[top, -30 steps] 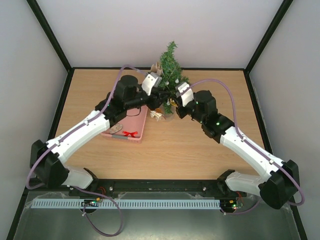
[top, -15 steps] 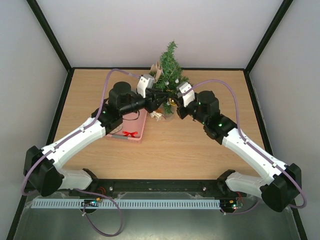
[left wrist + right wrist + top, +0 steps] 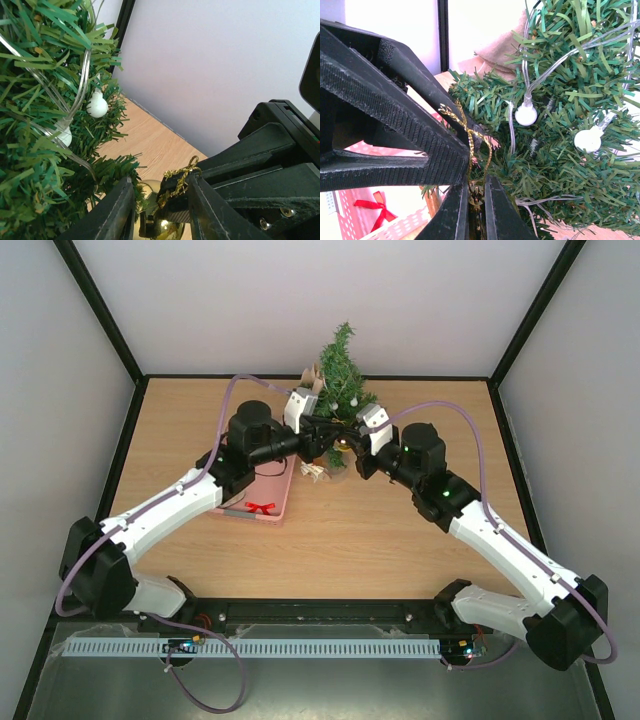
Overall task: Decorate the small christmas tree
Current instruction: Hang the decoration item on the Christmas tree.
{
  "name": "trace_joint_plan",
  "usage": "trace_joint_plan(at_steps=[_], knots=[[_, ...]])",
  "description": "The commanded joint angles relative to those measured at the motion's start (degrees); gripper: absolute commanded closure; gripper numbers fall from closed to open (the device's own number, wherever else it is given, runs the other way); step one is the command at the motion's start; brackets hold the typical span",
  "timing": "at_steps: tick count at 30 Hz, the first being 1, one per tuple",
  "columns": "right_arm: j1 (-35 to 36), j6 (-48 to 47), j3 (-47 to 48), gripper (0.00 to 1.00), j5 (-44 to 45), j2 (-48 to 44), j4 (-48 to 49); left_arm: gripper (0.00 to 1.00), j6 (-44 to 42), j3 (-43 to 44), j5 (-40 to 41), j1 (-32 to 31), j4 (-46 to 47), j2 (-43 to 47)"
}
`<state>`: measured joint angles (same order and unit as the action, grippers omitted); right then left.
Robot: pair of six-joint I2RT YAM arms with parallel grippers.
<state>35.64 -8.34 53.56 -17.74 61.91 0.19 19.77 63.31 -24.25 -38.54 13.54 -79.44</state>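
Left wrist view: right gripper point(image 3: 475, 185) pinching the bauble loop point(image 3: 181, 175), left gripper point(image 3: 161, 182) half-open around the loop; sloppy handover could drop it or tip the tree point(image 3: 45, 125)

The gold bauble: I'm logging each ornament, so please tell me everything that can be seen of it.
The gold bauble is a small, shiny, metallic-looking ball. Only part of it shows. A twisted gold cord loop rises from its top. It hangs beside the lower branches of the small christmas tree. The right gripper is shut on the cord, pinching it between its fingertips. The left gripper has its fingers apart on either side of the cord loop; whether they touch it cannot be told.
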Motion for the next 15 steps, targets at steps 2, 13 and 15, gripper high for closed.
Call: trace_joint_plan(at_steps=[2, 13, 15], knots=[[-0.13, 0.52, -0.65, 0.98, -1.1, -1.0, 1.75, 0.67, -1.42, 2.51, -1.73, 0.31, 2.76, -0.75], [-0.14, 0.52, -0.66, 0.98, -1.3, -0.57, 1.82, 0.65, -2.24, 3.88, -2.53, 0.4, 2.01, -1.1], [-0.13, 0.41, -0.57, 0.98, -1.16, -0.56, 1.77, 0.65, -2.19, 3.84, -2.6, 0.35, 2.05, -1.05]])
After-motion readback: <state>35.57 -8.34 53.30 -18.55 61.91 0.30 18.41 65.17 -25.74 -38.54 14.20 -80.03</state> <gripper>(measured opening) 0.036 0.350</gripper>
